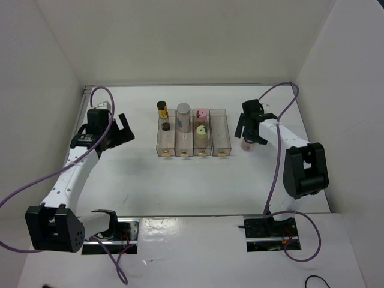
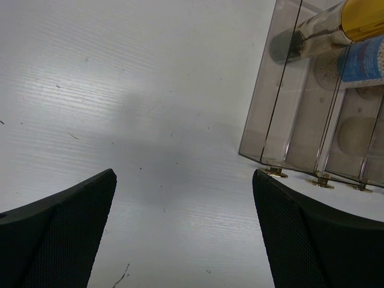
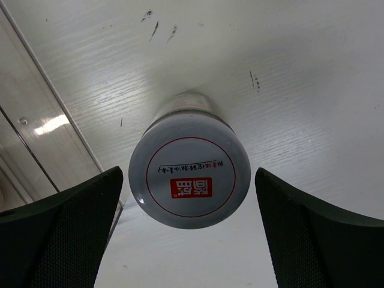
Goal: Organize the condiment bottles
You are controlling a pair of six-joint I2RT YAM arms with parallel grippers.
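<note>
Four condiment bottles stand in the clear bins [image 1: 220, 135]: a dark one with a gold band [image 1: 162, 114] [image 2: 336, 30], a white grey-lidded one [image 1: 183, 117] [image 2: 367, 60], a pink-lidded one [image 1: 201, 113] and a yellow-lidded one [image 1: 201, 130]. A reddish jar [image 1: 246, 144] stands upright on the table right of the bins. Its grey lid with a red label [image 3: 189, 180] sits between the fingers of my right gripper [image 1: 251, 135] [image 3: 187, 201], which is open with a gap on each side. My left gripper [image 1: 127, 129] [image 2: 183, 180] is open over bare table, left of the bins.
The rightmost bin holds nothing. Gold knobs [image 2: 276, 172] line the bins' near ends. White walls enclose the table [image 1: 180, 186] on three sides. Purple cables loop off both arms.
</note>
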